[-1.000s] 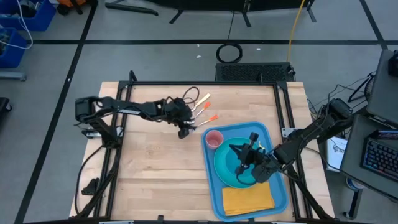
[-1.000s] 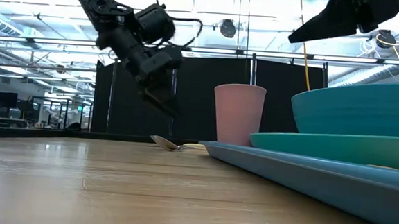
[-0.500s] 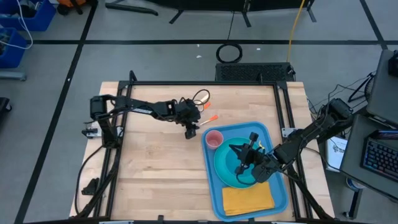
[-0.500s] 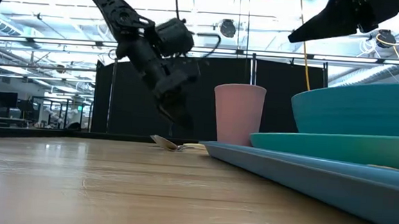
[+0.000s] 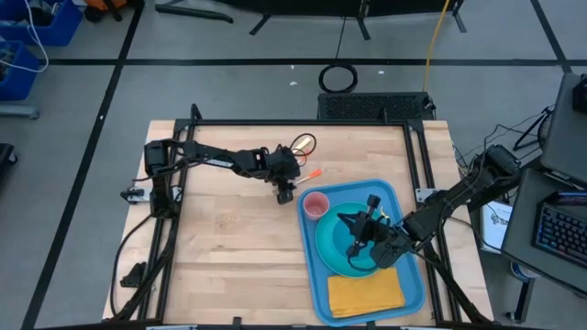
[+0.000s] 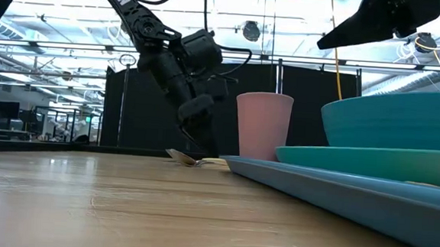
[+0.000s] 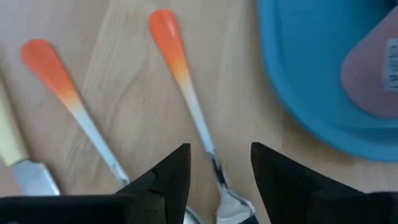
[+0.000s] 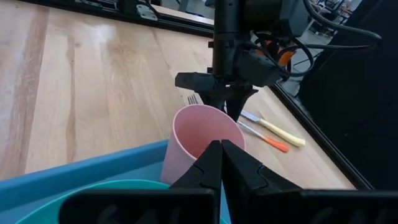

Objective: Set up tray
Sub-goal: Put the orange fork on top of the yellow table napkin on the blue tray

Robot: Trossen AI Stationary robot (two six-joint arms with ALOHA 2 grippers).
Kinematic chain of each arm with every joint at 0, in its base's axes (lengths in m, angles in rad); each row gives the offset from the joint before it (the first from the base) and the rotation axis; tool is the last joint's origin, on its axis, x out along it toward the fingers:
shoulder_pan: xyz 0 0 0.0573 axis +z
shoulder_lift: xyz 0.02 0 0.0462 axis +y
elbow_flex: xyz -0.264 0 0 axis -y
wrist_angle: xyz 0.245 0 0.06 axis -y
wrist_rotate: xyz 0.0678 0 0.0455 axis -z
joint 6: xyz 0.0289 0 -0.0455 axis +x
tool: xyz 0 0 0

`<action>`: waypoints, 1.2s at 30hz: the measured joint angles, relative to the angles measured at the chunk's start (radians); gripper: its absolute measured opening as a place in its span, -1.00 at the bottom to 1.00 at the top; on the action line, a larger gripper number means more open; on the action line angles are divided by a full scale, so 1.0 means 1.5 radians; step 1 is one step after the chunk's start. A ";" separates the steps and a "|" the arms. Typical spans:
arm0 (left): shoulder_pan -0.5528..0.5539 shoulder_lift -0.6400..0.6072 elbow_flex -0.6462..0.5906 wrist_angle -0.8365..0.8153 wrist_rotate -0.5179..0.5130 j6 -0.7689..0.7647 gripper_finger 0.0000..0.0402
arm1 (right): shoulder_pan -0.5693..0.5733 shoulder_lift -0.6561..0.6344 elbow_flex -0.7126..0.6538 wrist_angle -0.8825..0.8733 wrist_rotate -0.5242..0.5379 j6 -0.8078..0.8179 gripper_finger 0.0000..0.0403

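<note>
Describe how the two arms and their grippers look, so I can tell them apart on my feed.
Both arms are dark, near-black jointed links with black cables looped along them. The left arm carries white lettering on its upper link. The left gripper ends in two dark, wedge-shaped fingers tapering to blunt tips. The right gripper has the same dark fingers, angular and tapering to points.
</note>
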 joint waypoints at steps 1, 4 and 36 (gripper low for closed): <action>0.000 0.000 0.000 -0.003 -0.008 0.000 -0.15 | 0.000 0.000 0.000 0.000 0.000 0.000 -1.00; 0.002 0.000 0.000 -0.008 -0.012 0.002 -0.15 | 0.000 0.000 0.000 0.000 0.000 0.001 -1.00; 0.006 0.037 0.001 0.008 -0.007 0.001 -0.64 | 0.000 0.000 -0.005 0.004 -0.004 0.001 -1.00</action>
